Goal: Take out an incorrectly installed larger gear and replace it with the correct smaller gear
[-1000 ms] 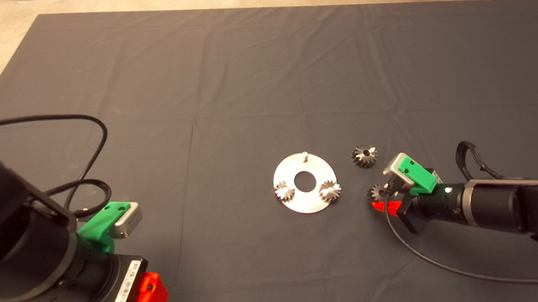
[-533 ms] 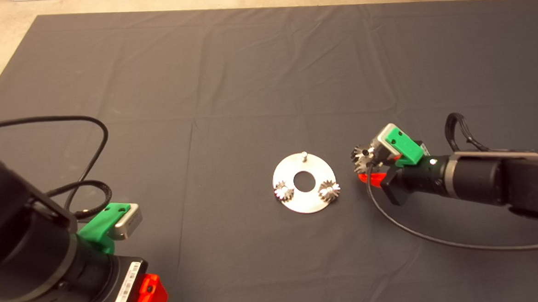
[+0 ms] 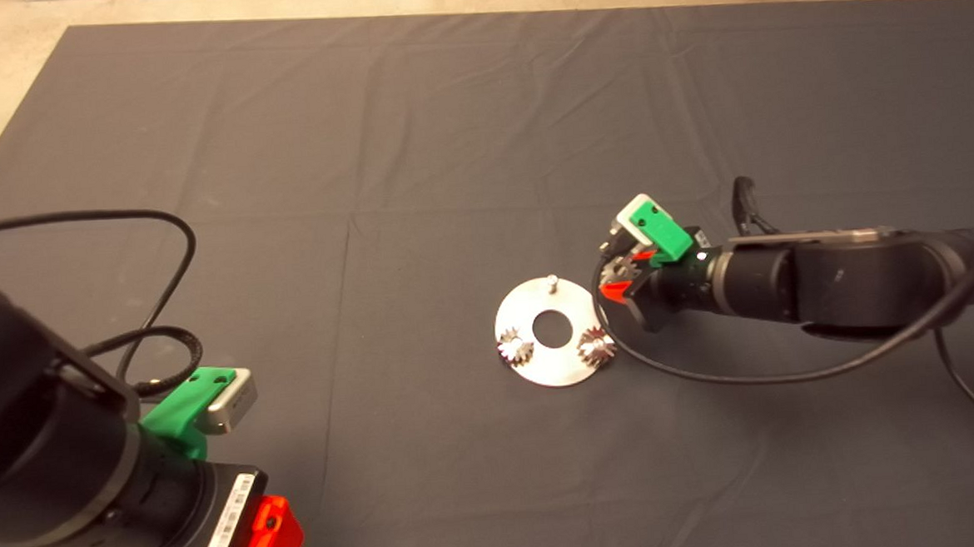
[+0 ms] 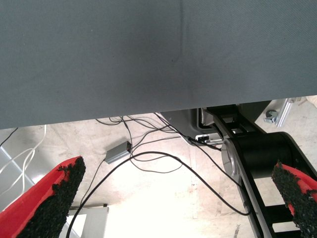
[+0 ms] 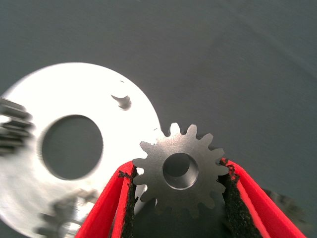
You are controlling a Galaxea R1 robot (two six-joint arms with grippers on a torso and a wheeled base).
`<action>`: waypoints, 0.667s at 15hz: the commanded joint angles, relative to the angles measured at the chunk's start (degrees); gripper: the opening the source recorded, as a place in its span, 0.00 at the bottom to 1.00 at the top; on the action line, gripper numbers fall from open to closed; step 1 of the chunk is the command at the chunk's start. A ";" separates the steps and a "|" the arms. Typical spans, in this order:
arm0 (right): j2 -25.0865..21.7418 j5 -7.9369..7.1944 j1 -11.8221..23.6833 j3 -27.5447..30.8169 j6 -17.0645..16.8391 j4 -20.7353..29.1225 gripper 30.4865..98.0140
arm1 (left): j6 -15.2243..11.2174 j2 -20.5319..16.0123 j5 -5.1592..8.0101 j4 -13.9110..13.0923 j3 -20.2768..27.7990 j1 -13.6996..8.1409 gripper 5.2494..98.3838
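Red fingers (image 4: 47,198) of the left gripper (image 3: 252,477) stand spread wide apart with nothing between them; this gripper waits at the lower left edge of the dark mat (image 3: 280,151). Its wrist view looks past the mat's edge to a pale floor with loose black cables (image 4: 148,158) and a small grey box (image 4: 117,151).

Near the middle of the mat lies a round silver plate (image 3: 552,362) with a large central hole. Two shiny small gears (image 3: 515,348) sit on its near half, one at each side, and a short bare pin (image 3: 552,283) stands upright at its far edge.

Just right of the plate, the right gripper (image 3: 620,276) is clamped on the smaller gear (image 5: 179,170), a dark grey toothed wheel with a round bore, held flat between the black pads (image 5: 130,198) by its teeth. In the right wrist view the gear sits beside the plate's rim, close to the pin. The larger gear cannot be made out with certainty; only a blurred toothed shape shows behind the right finger.
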 commanded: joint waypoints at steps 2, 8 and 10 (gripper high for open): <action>1.20 0.62 3.20 -1.37 1.37 2.72 0.15 | -0.04 -0.23 0.91 -0.59 0.61 -0.28 0.99; 4.24 1.32 3.59 -6.55 1.67 7.34 0.15 | 0.05 -0.23 0.91 -0.59 0.61 -0.28 0.99; 5.38 1.24 3.68 -6.90 1.64 7.73 0.15 | 0.05 -0.23 0.91 -0.59 0.61 -0.28 0.99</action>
